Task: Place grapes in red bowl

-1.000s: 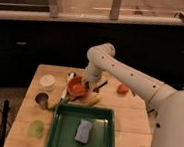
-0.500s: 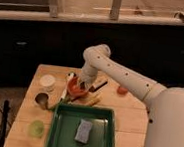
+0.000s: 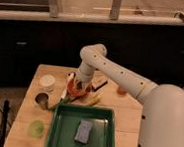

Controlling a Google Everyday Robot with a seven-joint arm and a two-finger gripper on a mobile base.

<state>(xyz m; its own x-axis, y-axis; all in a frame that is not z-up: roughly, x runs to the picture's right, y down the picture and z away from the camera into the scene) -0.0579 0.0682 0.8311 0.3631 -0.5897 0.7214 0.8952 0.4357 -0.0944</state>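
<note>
The red bowl (image 3: pixel 75 90) sits on the wooden table (image 3: pixel 129 123), left of centre, just behind the green tray. My gripper (image 3: pixel 78 82) hangs right over the bowl, at the end of the white arm that reaches in from the right. The arm's wrist covers the middle of the bowl. The grapes are hidden; I cannot see them in the bowl or on the table.
A green tray (image 3: pixel 58 134) at the front holds a grey-blue sponge (image 3: pixel 84 131). A white cup (image 3: pixel 47 82), a metal cup (image 3: pixel 41 100) and a lime-green cup (image 3: pixel 36 128) stand at the left. An orange fruit (image 3: pixel 121 90) lies right. A banana (image 3: pixel 93 100) lies by the bowl.
The arm has swung a little to the left and its wrist has come down over the red bowl. Nothing else on the table has moved.
</note>
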